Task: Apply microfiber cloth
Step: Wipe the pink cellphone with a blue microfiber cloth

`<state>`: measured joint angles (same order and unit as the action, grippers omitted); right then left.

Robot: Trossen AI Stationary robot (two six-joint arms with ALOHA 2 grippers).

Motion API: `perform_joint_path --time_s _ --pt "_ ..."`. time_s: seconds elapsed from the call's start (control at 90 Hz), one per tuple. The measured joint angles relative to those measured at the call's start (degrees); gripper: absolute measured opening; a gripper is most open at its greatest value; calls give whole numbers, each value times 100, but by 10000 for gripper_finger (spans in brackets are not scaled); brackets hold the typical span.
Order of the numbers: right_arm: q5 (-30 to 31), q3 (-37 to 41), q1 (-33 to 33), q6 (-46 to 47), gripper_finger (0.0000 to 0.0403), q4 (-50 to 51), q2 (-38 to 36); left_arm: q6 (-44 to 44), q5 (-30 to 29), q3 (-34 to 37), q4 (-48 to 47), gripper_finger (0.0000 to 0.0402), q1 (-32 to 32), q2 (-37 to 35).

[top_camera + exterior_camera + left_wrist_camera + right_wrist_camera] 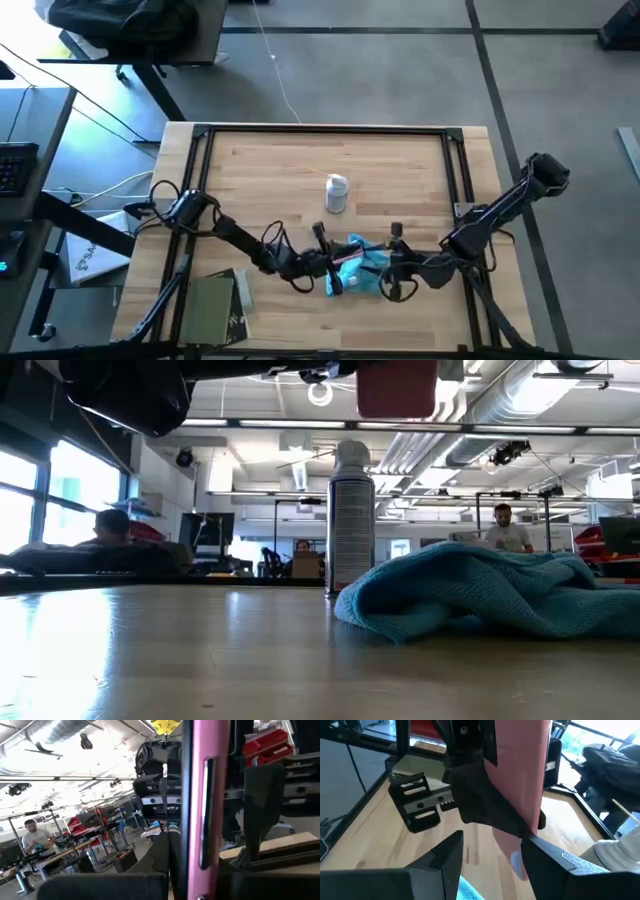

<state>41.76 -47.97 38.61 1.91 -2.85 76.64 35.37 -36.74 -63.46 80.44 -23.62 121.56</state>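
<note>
My left claw (pixel 335 268) is clenched on a flat pink thing (pixel 345 259), holding it up off the desk (pixel 280 170) near the front edge, about midway along it. In the left wrist view the pink thing (pixel 204 805) stands edge-on right in front of the camera, running from top to bottom between my own dark fingers. In the low view it hangs above the scene as a dull pink-red slab (pixel 397 387), clear of the desktop.

My right claw (pixel 392 262) sits just beside it, facing the left one from the other side, low over the cloth. I cannot tell whether its fingers are spread or closed; the right wrist view shows the pink thing (pixel 520 780) and the left arm's dark fingers close in front of it, with bare wood below.

The blue cloth (pixel 362 272) lies bunched on the desk between and under the two claws, near the front edge. From table height it is a rumpled turquoise heap (pixel 480 595) resting on the wood.

A white spray can (pixel 337 192) stands upright behind the cloth, nearer the desk's middle, apart from it. In the low view the can (pixel 351 525) rises just beside the cloth's edge.

A green book (pixel 212 305) lies at the front left corner.

People (pixel 507 528) sit at benches in the room beyond.
</note>
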Motion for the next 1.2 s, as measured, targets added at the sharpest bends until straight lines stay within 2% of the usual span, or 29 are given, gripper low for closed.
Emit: perform_joint_path --time_s 0.144,0.878,1.044,1.2 --pt "26 0 79 -94 165 -109 4 256 -235 -2 23 1 -13 0" --pt "-33 2 92 -165 165 -168 -24 517 -402 -2 71 1 -13 0" --pt "-155 2 105 90 165 46 -24 849 -833 -2 69 1 -45 0" --pt "-295 2 84 593 165 501 -9 1203 -935 -2 100 1 -115 0"
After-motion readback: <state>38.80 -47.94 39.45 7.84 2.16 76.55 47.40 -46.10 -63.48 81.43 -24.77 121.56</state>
